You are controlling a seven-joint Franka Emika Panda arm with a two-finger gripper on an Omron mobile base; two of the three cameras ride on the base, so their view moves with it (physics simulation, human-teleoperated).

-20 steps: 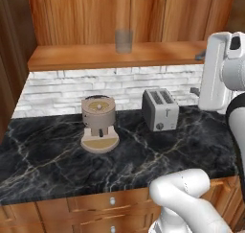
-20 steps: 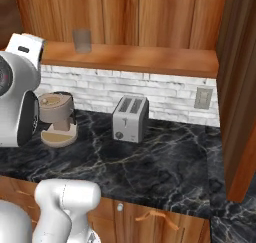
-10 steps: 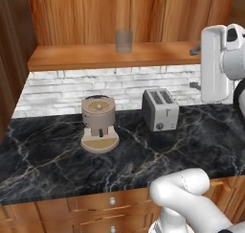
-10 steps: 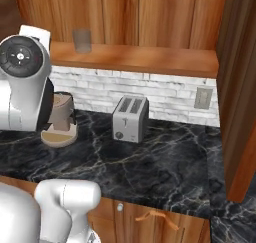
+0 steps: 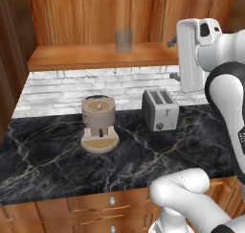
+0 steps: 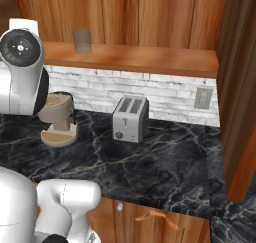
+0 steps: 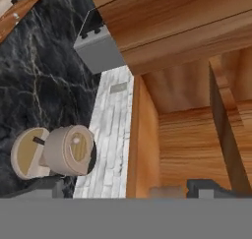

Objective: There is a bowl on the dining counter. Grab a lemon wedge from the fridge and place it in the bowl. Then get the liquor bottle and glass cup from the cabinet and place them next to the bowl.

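The glass cup [image 5: 124, 40] stands upright on the open wooden cabinet shelf [image 5: 91, 57] above the counter, and it also shows in the right base view as the cup [image 6: 82, 40]. My gripper [image 5: 173, 59] hangs at shelf height to the cup's right, well apart from it, with its fingers pointing left. In the hand view the gripper [image 7: 128, 189] is open and nothing sits between its fingertips [image 7: 211, 187]. The bowl, lemon wedge, liquor bottle and fridge are out of view.
A beige coffee machine [image 5: 99, 123] and a grey toaster [image 5: 160, 109] stand on the black marble counter [image 5: 57, 155] below the shelf. A wooden side panel [image 6: 240, 102] closes the counter on the right. A wall outlet [image 6: 202, 98] sits on the brick backsplash.
My arm has swung the hand left, closer to the shelf and the cup. The jaws stay wide open. Nothing on the counter or shelf has moved.
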